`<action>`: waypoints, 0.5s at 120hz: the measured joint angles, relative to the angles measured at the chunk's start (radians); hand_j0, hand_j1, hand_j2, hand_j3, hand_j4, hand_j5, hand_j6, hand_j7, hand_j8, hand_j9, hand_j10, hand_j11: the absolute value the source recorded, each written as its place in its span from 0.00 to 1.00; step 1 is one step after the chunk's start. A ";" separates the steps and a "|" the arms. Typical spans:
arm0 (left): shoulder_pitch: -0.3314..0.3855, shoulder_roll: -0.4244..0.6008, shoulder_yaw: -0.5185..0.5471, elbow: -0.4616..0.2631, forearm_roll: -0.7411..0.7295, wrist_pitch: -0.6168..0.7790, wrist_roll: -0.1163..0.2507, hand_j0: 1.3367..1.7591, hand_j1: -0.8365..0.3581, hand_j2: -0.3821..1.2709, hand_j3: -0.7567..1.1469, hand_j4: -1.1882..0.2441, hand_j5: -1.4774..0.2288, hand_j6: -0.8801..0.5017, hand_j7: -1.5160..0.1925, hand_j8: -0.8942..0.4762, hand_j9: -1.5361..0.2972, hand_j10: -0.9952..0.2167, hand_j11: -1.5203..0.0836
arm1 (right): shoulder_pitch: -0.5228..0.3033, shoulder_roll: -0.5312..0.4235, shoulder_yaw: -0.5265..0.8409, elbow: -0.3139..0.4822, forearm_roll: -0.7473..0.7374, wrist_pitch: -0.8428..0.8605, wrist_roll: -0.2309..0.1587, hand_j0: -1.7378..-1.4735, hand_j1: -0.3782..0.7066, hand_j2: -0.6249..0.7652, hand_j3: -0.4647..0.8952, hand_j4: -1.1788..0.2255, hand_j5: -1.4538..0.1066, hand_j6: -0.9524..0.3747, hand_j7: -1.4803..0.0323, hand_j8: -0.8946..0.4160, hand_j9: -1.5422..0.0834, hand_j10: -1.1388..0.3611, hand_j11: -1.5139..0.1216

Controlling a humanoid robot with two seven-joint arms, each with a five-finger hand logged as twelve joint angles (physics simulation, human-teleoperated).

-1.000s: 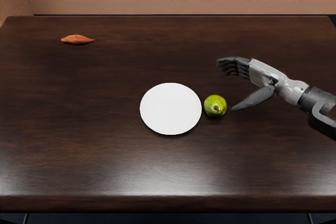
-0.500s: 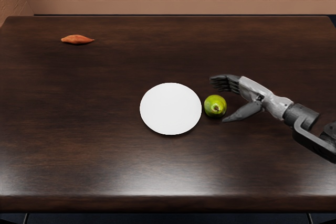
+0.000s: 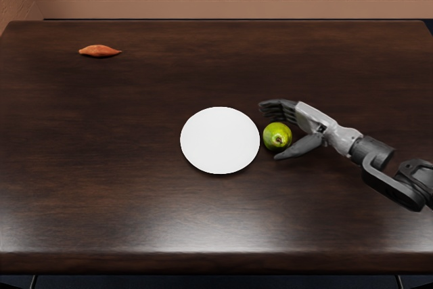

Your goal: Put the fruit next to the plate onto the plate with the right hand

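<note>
The green fruit (image 3: 277,136) sits on the table (image 3: 122,208) just off the plate's (image 3: 220,140) right edge, almost touching the rim but not on it. My right hand (image 3: 310,124) is on the side of the fruit away from the plate, so the fruit lies between my palm and the plate. My hand is open. The 4 fingers (image 3: 274,107) reach past the fruit on its far side and the thumb (image 3: 296,149) runs along its near side, so the fruit sits in the gap. I cannot tell whether either touches it. The fruit looks nearly round from here, so I judge its axis hardly matters for the grip. My left arm is out of view.

Against 1.0 s ago, my hand has come in toward the plate and dropped lower, from just right of the fruit to bracketing it. Fruit and plate have not moved. The orange piece (image 3: 99,51), far up-left of the plate, also has not moved.
</note>
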State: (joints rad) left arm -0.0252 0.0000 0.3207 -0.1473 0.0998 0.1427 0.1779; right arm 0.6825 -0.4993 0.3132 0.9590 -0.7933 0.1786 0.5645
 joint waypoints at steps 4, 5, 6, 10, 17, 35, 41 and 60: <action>0.000 0.000 0.000 0.000 0.000 0.000 0.000 0.76 0.99 0.23 0.40 0.83 0.87 0.64 0.89 0.65 0.84 0.82 0.95 | 0.000 0.005 0.000 -0.007 0.000 0.000 0.000 0.30 0.31 0.42 0.34 0.66 0.72 0.52 0.76 0.49 0.74 0.59 0.72; 0.000 0.000 0.000 0.000 0.000 0.000 0.000 0.76 0.99 0.23 0.40 0.83 0.87 0.64 0.89 0.65 0.84 0.82 0.95 | 0.001 0.006 0.000 -0.009 0.000 0.000 0.000 0.30 0.31 0.42 0.34 0.66 0.72 0.52 0.76 0.49 0.74 0.59 0.72; 0.000 0.000 0.000 0.000 0.000 0.000 0.000 0.76 0.99 0.23 0.40 0.83 0.87 0.64 0.89 0.65 0.84 0.82 0.95 | 0.001 0.007 0.000 -0.012 0.000 0.000 0.000 0.30 0.31 0.42 0.34 0.66 0.72 0.52 0.76 0.49 0.74 0.59 0.72; -0.001 0.000 0.000 0.000 0.000 0.000 0.000 0.76 0.99 0.23 0.40 0.83 0.87 0.64 0.89 0.65 0.84 0.82 0.95 | 0.001 0.010 0.000 -0.019 0.000 0.000 0.001 0.30 0.31 0.42 0.34 0.66 0.72 0.52 0.76 0.49 0.74 0.59 0.72; 0.000 0.000 0.000 0.000 0.000 0.000 0.000 0.76 0.99 0.23 0.40 0.83 0.87 0.64 0.89 0.65 0.84 0.82 0.95 | 0.002 0.015 0.001 -0.033 0.001 0.001 0.009 0.30 0.31 0.42 0.34 0.65 0.72 0.52 0.76 0.48 0.74 0.59 0.72; 0.001 0.000 0.000 0.000 0.000 0.000 0.000 0.76 0.99 0.23 0.40 0.83 0.87 0.64 0.89 0.65 0.84 0.82 0.95 | 0.002 0.026 0.000 -0.060 0.001 0.001 0.025 0.30 0.31 0.41 0.34 0.65 0.72 0.52 0.76 0.48 0.74 0.58 0.72; 0.000 0.000 0.000 0.000 0.000 0.000 0.000 0.76 0.99 0.23 0.40 0.83 0.87 0.64 0.89 0.65 0.84 0.82 0.95 | 0.002 0.032 -0.001 -0.066 0.001 0.001 0.028 0.30 0.31 0.41 0.34 0.65 0.71 0.52 0.75 0.48 0.74 0.58 0.72; 0.000 0.000 0.000 0.000 0.000 0.000 0.000 0.76 0.99 0.23 0.40 0.83 0.87 0.64 0.89 0.65 0.84 0.82 0.95 | 0.001 0.040 -0.002 -0.075 0.002 0.001 0.040 0.30 0.33 0.41 0.34 0.64 0.70 0.51 0.74 0.47 0.73 0.57 0.70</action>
State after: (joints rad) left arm -0.0256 0.0000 0.3206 -0.1473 0.0998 0.1429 0.1779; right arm 0.6840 -0.4594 0.3114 0.8844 -0.7918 0.1794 0.6047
